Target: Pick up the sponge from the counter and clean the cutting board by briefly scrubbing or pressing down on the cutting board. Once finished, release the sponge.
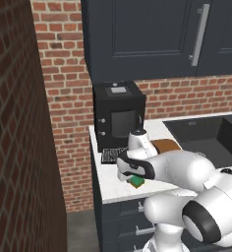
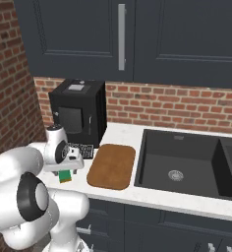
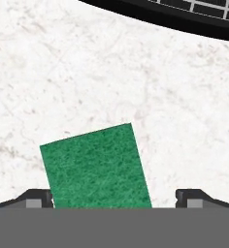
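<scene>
White worktop (image 2: 152, 194): marble-like slab on which everything stands; it is best used as the stop for the descent, so that the fingertips end low beside the sponge without being driven into the stone.
Board (image 2: 112, 166): brown wood, lying flat between the mat and the sink (image 2: 187, 167), well apart from the sponge; a lifted carry across to it is judged safer than a drag, since the mat's corner lies near the path.
Mat (image 3: 174, 12): black ribbed, just beyond the sponge; it should be kept clear of during the grasp.
Sponge (image 3: 96, 167): green face up, on the worktop near its front edge, lying skewed to the fingers; a small turn of the wrist is advised so that both pads meet flat sides, and the hand should be centred, as the sponge sits nearer one finger.
Tool (image 3: 114, 197): spread wide, nothing held, poised over the sponge; closing is judged due only once it is lower.
Hidden: the sponge's near edge is cut off in the hand view, its yellow layer is barely made out, and from the base cameras the hand covers part of it; the height above it cannot be told.
</scene>
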You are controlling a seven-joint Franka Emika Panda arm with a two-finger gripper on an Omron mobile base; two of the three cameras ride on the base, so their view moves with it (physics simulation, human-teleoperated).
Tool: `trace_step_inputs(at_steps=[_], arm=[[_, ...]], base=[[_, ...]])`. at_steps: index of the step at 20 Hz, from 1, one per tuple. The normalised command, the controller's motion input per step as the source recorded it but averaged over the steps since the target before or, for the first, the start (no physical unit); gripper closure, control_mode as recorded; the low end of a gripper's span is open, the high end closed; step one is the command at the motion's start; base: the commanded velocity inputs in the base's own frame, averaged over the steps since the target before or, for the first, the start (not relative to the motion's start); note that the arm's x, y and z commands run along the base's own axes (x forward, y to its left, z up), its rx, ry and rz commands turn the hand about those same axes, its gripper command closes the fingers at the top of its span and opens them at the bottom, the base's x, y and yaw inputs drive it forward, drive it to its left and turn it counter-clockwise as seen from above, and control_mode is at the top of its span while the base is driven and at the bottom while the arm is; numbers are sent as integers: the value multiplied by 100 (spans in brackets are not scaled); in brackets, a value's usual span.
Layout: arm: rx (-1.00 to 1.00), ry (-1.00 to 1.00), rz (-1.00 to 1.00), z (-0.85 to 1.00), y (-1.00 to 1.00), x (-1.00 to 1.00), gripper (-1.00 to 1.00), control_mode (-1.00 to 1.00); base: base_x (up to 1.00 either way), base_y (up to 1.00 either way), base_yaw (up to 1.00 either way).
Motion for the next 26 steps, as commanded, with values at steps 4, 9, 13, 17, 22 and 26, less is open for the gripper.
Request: trace_step_inputs(at_steps=[4, 9, 13, 17, 22, 26], arm=[[0, 0, 0, -17, 0, 8, -100, -100], [0, 0, 0, -19, 0, 4, -100, -100], [0, 0, 0, -11, 0, 8, -100, -100], [0, 0, 0, -7, 0, 3, -100, -100], [0, 0, 0, -6, 0, 0, 100, -100], [0, 0, 0, -4, 0, -4, 100, -100]], base=[[0, 0, 0], [0, 0, 0], [0, 0, 0], [0, 0, 0], [0, 0, 0], [0, 0, 0]])
